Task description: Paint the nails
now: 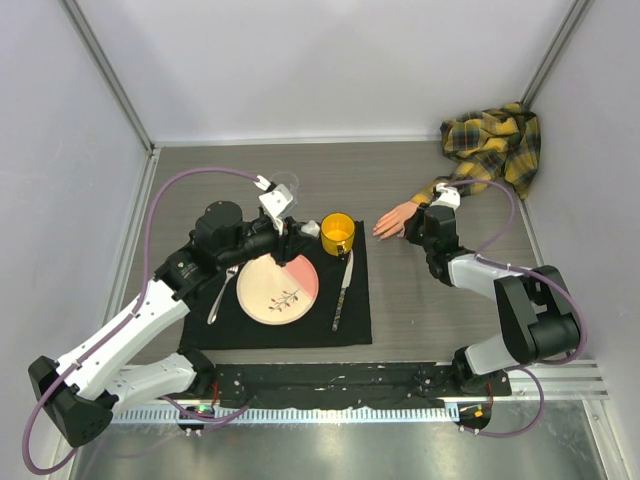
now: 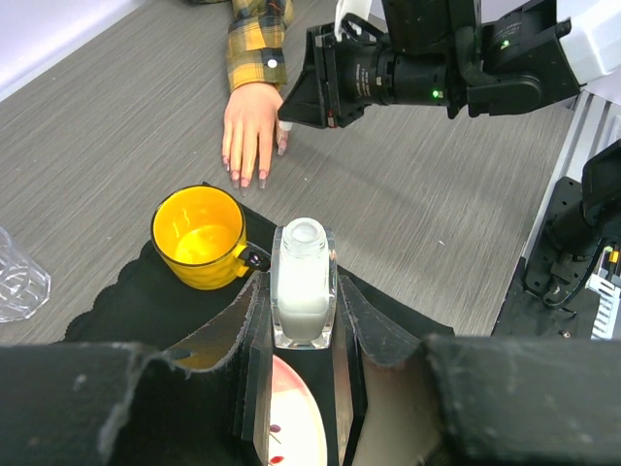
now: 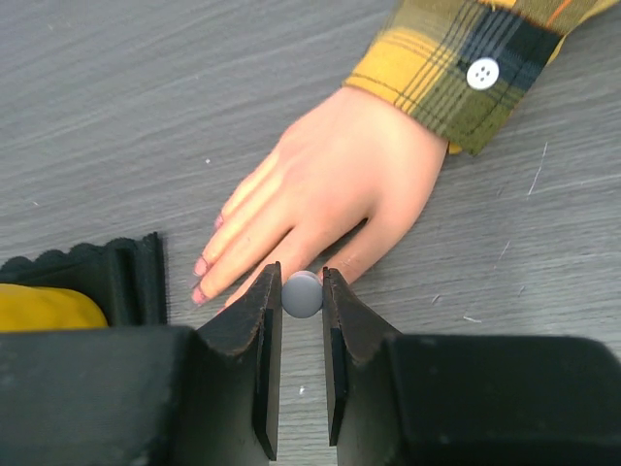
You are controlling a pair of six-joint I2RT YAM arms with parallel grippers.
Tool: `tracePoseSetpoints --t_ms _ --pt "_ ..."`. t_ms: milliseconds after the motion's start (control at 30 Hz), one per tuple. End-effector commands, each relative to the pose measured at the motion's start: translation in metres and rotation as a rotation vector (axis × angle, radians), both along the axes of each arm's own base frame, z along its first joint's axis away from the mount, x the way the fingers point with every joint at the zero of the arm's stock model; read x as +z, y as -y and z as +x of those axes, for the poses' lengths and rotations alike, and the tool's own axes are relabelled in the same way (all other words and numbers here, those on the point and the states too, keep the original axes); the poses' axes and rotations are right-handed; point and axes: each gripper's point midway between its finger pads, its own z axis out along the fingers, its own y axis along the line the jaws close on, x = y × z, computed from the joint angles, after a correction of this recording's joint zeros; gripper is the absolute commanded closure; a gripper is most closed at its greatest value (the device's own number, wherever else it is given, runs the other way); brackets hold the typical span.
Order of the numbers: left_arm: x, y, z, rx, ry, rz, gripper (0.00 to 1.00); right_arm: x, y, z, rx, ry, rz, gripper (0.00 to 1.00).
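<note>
A pale peach mannequin hand (image 1: 393,220) with a yellow-and-black plaid sleeve lies flat on the grey table, fingers pointing at the black mat. Its pinkish nails (image 3: 202,282) show in the right wrist view, and the hand also shows in the left wrist view (image 2: 250,126). My right gripper (image 3: 302,291) is shut on a small grey round brush cap (image 3: 302,295), right over the thumb (image 3: 378,254). In the top view this gripper (image 1: 413,228) sits beside the hand. My left gripper (image 2: 304,311) is shut on an uncapped clear bottle of white polish (image 2: 304,282), upright above the mat.
A black mat (image 1: 350,320) holds a pink-and-cream plate (image 1: 277,288), a yellow mug (image 1: 338,234), a knife (image 1: 342,290) and a fork (image 1: 222,295). A clear glass (image 2: 15,277) stands just beyond the far edge of the mat. The plaid shirt is bunched in the far right corner (image 1: 495,140).
</note>
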Motion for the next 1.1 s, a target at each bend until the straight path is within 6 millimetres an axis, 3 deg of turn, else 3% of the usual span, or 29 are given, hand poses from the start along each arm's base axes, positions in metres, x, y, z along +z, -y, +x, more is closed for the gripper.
tracePoseSetpoints --t_ms 0,167,633,1067 --pt "0.021 0.005 -0.001 -0.030 0.074 -0.048 1.00 0.026 0.005 0.010 -0.019 0.066 -0.019 0.99" --pt "0.021 0.005 0.000 -0.027 0.074 -0.047 1.00 0.028 0.006 0.008 -0.028 0.076 -0.007 0.99" --pt "0.022 0.004 -0.001 -0.028 0.080 -0.049 1.00 0.009 0.005 0.014 -0.030 0.030 -0.028 0.99" --pt "0.022 0.005 0.000 -0.029 0.077 -0.049 1.00 0.010 -0.015 0.005 0.056 0.013 0.055 0.99"
